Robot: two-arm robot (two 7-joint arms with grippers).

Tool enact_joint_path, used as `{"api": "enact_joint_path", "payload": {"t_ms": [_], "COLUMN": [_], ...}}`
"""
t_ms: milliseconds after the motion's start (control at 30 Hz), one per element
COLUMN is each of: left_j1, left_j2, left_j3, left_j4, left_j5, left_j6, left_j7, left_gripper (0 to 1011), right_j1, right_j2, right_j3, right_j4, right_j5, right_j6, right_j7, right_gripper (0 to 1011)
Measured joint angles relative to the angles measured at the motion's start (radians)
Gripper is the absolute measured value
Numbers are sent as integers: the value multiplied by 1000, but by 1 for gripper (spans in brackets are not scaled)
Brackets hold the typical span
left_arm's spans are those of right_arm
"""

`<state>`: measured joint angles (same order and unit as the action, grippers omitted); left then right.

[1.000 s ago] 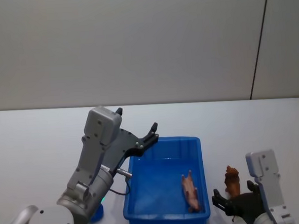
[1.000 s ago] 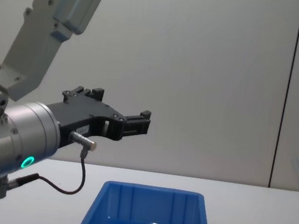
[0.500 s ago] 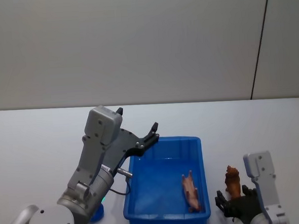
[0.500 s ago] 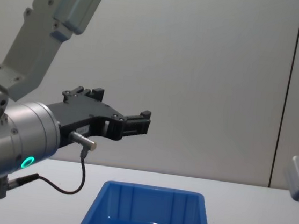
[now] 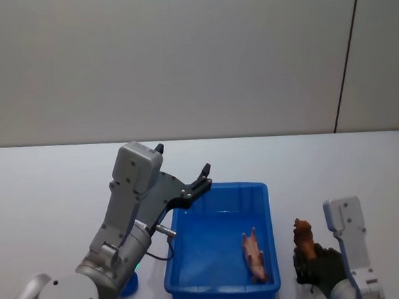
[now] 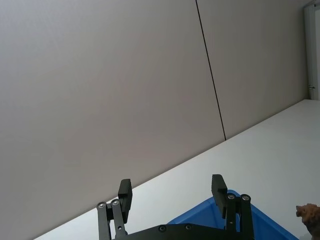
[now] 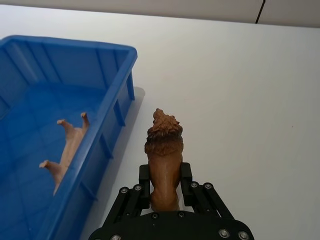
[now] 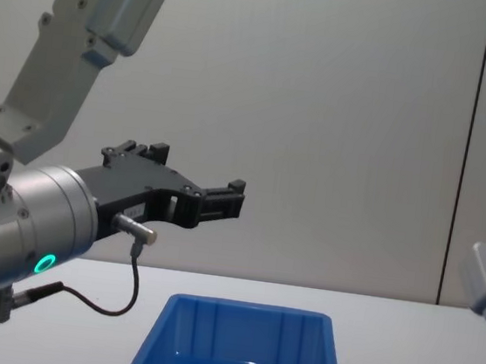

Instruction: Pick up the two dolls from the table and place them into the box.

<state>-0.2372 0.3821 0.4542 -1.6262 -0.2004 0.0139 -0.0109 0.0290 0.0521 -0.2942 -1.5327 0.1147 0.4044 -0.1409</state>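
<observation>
White table (image 5: 39, 193), grey wall (image 5: 180, 56); R gripper (image 7: 165, 176) fingers (image 7: 143, 180) clamp brown doll (image 7: 164, 140).

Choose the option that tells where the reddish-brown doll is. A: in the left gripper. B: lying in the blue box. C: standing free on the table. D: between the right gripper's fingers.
D: in the right wrist view the right gripper has its fingers shut on the reddish-brown doll, beside the blue box.
</observation>
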Motion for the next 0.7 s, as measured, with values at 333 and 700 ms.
{"api": "enact_joint_path", "payload": {"t_ms": [333, 700], "left_j1": [0, 0], "left_j2": [0, 0], "left_j3": [0, 0], "left_j4": [0, 0], "left_j5": [0, 0], "left_j6": [0, 0], "left_j7": [0, 0], "left_gripper": [1002, 1002], "right_j1": [-4, 15], "right_j2": [-2, -4], "right_j3": [-1, -1], "right_j4": [-49, -87], "right_j5": [-22, -45], "right_j6": [-29, -88], "right_j7": [2, 76], "right_gripper": [337, 337]}}
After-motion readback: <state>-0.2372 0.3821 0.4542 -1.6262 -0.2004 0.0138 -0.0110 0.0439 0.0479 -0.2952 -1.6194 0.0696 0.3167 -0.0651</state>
